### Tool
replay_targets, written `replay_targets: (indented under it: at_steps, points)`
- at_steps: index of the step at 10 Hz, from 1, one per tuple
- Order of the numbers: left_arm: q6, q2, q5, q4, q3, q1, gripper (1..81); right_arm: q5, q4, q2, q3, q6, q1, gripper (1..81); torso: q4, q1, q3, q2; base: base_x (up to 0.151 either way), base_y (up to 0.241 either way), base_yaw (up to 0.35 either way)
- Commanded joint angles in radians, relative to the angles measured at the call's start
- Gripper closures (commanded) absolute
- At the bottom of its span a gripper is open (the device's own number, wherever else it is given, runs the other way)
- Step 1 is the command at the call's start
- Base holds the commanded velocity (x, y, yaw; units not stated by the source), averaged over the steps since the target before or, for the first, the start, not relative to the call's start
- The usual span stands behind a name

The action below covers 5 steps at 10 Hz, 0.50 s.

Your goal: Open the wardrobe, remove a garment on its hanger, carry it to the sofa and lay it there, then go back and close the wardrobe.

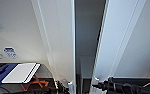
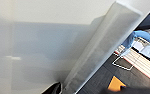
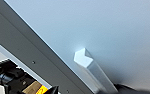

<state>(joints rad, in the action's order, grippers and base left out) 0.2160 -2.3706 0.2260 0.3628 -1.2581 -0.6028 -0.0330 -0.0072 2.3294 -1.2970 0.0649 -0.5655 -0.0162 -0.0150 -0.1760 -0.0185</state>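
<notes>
Each end effector's grip cannot be told, seemingly at the wardrobe point(image 1: 63, 37) doors' cropped handles point(image 3: 93, 70).

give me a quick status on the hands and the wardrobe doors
Left hand at left door, right hand at right door; grip unclear. Wardrobe doors ajar, dark gap between. Nothing blocking.

1. Even, bright indoor light; all views are soft and blurred.
2. The gap between the wardrobe point(image 1: 63, 37) doors is dark.
3. A pale glare sits beside the handle point(image 3: 91, 67).
</notes>
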Motion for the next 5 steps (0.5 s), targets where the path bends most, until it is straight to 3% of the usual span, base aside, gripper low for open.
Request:
replay_targets:
  at_steps: [1, 5]
  points:
    - [0.017, -0.066, -0.080, -0.079, 0.276, 0.065, 1.0, -0.180, 0.026, 0.053, 0.156, 0.046, 0.049, 1.0, 0.000, 0.000, -0.002, 0.000, 0.000, 0.000, 0.000]
    - [0.017, 0.022, -0.086, -0.045, 0.342, 0.014, 1.0, -0.180, 0.020, 0.017, 0.165, 0.042, 0.025, 1.0, 0.000, 0.000, 0.008, 0.000, 0.000, 0.000, 0.000]
